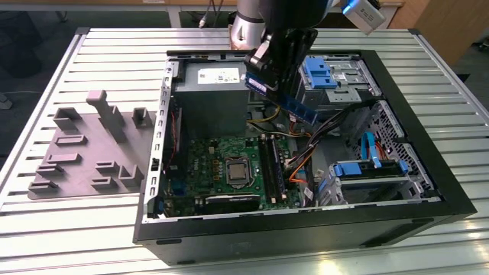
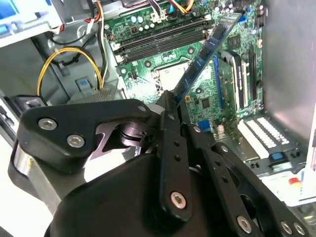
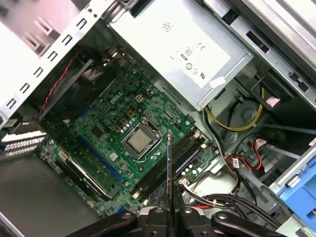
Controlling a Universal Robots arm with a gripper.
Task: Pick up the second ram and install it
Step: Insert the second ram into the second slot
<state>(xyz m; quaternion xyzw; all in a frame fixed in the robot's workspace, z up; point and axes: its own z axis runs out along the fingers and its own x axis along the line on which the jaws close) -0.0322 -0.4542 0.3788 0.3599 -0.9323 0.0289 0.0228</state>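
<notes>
While the second ram (image 1: 289, 102) hangs in the air above the open computer case (image 1: 428, 189), the claw (image 1: 264, 74) is clamped near the middle of it, and 1 end slants down toward the green motherboard (image 1: 229, 154). In the second wrist view the stick (image 2: 202, 57) runs out from between the closed fingers (image 2: 170, 106) over the board; in the first wrist view it shows edge-on (image 3: 169, 168). The carry looks done and the lining-up stage is in hand: the stick is not yet in a slot. Seating it would call for levelling the stick, matching it to a free memory slot (image 3: 163, 165) beside the processor socket (image 3: 140, 140), then a straight press. Room is tight. The grey power supply (image 1: 210, 86) stands close on 1 side, loose cables (image 1: 306, 152) and blue drive brackets (image 1: 319, 73) on the other. The grey tray (image 1: 84, 149) sits well apart on the surface (image 1: 114, 46).
</notes>
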